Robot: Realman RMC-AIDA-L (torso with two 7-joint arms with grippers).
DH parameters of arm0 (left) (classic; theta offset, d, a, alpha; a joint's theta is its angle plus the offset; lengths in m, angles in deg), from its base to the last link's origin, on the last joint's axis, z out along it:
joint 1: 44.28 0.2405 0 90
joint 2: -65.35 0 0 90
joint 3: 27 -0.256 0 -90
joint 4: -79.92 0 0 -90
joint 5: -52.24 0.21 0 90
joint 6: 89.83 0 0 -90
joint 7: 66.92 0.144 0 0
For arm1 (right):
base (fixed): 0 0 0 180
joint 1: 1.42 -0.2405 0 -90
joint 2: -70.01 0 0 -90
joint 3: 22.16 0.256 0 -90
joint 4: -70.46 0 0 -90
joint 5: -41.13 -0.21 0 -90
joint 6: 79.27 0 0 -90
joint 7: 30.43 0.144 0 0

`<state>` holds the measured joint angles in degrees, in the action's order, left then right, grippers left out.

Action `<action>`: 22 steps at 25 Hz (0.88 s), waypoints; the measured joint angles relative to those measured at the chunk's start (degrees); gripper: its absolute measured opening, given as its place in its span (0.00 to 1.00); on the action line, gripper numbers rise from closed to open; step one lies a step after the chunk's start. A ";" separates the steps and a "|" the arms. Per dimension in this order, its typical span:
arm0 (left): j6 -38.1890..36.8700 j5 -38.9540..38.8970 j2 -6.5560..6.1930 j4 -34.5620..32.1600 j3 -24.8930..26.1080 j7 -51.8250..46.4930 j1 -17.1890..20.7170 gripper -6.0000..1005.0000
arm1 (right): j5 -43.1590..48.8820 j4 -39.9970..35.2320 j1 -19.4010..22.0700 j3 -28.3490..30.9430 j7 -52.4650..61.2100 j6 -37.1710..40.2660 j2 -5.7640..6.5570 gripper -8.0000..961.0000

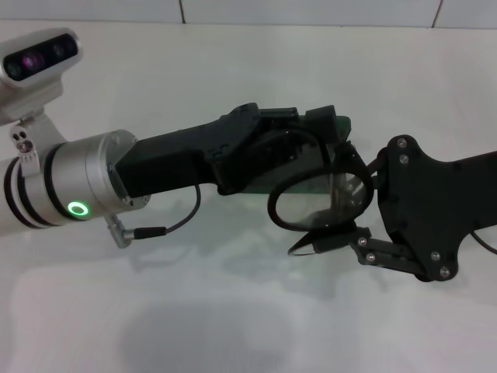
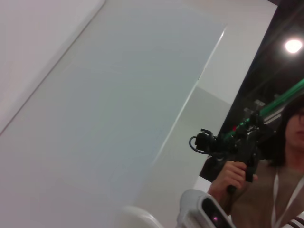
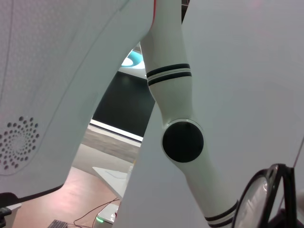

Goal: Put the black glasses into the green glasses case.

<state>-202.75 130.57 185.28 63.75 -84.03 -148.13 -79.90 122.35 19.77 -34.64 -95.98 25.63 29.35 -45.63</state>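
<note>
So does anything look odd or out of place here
The black glasses hang tilted in the right gripper, above the table. The left gripper covers most of the green glasses case. Nothing looks damaged.

Head view overlooks table (image 1: 233,311); wrist views face up; right wrist shares black glasses (image 3: 266,199).

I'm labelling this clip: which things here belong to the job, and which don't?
Job: black glasses, held by the right gripper; green glasses case, mostly hidden under the left gripper.
Not the job: white table; a person in the background.
</note>
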 joint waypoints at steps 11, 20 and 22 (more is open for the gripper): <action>-1.04 0.49 0.04 -0.10 -0.09 0.00 -0.23 0.03 | 0.11 0.33 -0.09 0.06 0.01 -1.81 0.08 0.12; -1.09 0.04 0.04 -0.22 -1.26 0.38 -0.03 0.03 | 0.12 0.42 -0.09 0.08 0.09 -2.43 0.07 0.12; -1.08 0.04 0.02 -0.04 -1.10 0.71 0.15 0.03 | 0.12 0.42 -0.06 0.09 0.14 -2.34 0.07 0.12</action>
<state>-203.83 130.61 185.29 63.71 -85.13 -147.42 -79.75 122.46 20.19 -34.70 -95.89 25.77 27.01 -45.57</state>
